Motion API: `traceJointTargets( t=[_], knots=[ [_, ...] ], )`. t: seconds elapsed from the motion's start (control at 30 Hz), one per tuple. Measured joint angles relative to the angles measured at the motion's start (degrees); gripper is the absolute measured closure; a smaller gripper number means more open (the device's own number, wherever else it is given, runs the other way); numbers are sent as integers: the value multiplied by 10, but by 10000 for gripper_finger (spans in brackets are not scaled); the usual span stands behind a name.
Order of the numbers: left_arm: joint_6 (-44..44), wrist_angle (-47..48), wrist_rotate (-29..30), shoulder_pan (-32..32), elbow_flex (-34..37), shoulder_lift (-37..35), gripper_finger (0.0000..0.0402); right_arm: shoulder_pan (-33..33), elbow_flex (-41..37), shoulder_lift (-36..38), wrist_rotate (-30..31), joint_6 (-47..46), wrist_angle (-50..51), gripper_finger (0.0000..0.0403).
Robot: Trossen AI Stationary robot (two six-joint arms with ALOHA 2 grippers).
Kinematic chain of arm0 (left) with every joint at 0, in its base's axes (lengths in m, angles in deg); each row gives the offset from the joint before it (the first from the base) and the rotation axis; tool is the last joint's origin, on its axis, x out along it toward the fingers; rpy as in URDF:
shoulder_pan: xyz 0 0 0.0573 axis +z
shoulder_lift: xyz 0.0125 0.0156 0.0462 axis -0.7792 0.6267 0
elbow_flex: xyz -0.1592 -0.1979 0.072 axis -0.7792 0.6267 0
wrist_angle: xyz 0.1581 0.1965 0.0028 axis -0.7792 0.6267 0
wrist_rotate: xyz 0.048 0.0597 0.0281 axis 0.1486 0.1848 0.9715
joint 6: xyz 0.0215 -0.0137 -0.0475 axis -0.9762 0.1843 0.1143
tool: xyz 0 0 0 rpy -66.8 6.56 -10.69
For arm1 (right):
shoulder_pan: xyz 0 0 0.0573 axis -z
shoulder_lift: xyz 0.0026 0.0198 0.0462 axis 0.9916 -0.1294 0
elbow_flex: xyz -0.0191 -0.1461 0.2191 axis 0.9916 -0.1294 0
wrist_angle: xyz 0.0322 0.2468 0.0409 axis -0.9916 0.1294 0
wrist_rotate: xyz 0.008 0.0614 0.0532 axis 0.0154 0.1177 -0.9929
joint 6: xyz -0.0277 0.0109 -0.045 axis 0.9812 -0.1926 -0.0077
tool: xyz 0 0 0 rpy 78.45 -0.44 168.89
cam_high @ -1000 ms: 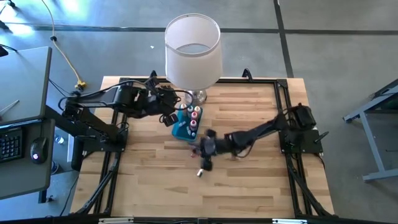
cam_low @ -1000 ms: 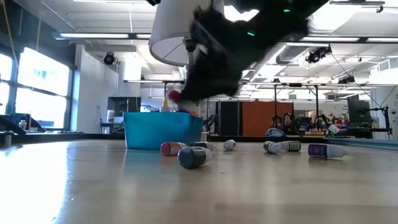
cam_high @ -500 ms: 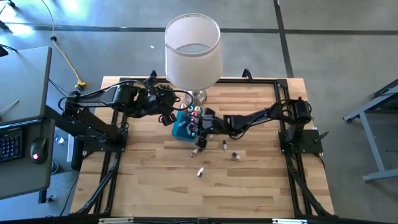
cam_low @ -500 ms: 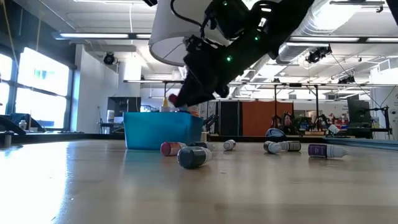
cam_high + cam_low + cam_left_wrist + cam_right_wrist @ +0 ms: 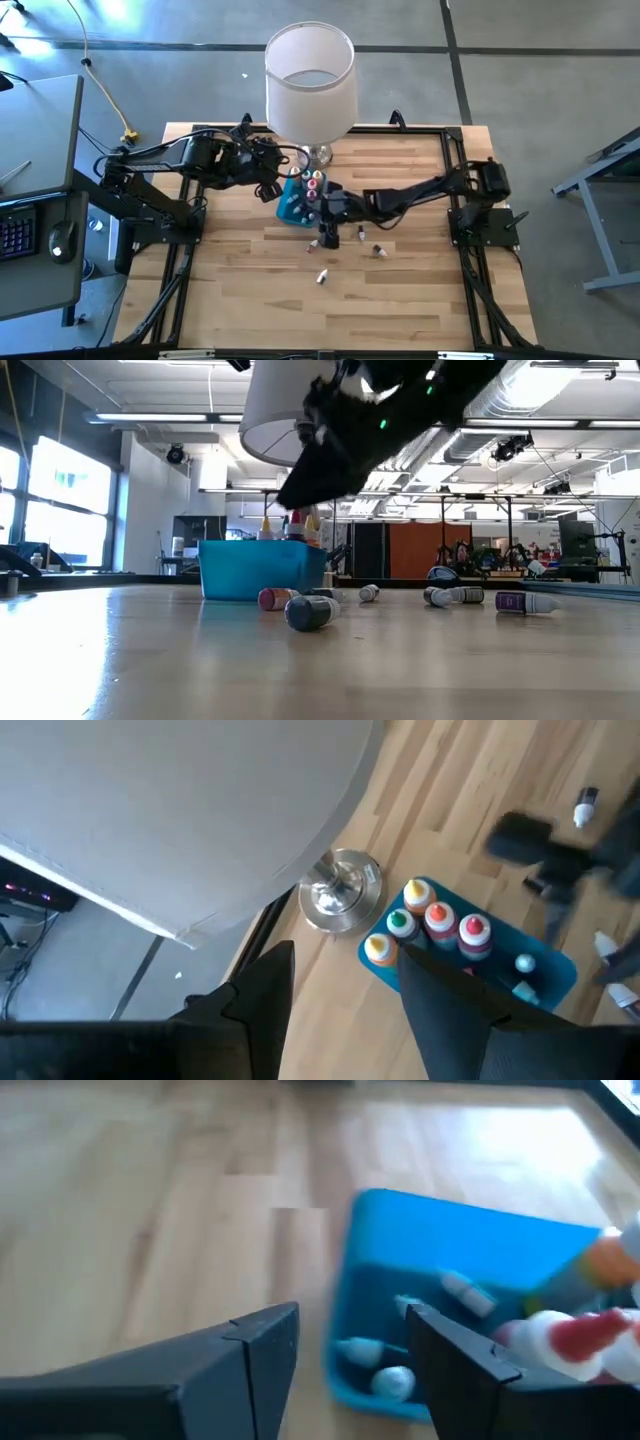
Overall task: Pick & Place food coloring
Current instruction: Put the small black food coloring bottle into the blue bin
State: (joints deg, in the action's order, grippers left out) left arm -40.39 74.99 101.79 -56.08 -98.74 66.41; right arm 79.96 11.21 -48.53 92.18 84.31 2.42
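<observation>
From above, the right gripper (image 5: 326,203) has swung from the loose bottles to just beside the blue tray (image 5: 290,212), while the left gripper (image 5: 268,187) waits at the tray's far side, fingers spread. The right wrist view shows its jaws parted, empty, over small bottles (image 5: 392,1379) lying in the tray; probably one just dropped. Low view: several bottles (image 5: 308,610) remain on the table near the tray.

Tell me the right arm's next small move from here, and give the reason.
Probably swing the right gripper away from the blue tray toward the bottle lying loose on the table just beyond it. Its jaws are open and empty over the tray, which already holds bottles, while several others lie on the wood. The left gripper waits beside the tray.
</observation>
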Motion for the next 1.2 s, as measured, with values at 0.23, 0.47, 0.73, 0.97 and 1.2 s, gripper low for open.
traceJointTargets(
  t=[0.23, 0.47, 0.73, 0.97, 1.2],
  knots=[
    [25, 30, 1, 0, -1, -7, 229, -63, 2, 16, -31, 0, 102, 223],
    [25, 24, -3, 0, -1, -7, 229, -68, 0, -37, -30, 32, 101, 222],
    [26, 24, -27, 0, -1, -7, 229, -29, 0, -68, -47, 34, 125, 222],
    [25, 25, -26, 0, 0, -7, 229, -14, 3, -93, -101, 47, 124, 240],
    [25, 27, -28, 0, 0, -7, 229, -14, 2, -86, -114, 40, 126, 335]
  ],
)
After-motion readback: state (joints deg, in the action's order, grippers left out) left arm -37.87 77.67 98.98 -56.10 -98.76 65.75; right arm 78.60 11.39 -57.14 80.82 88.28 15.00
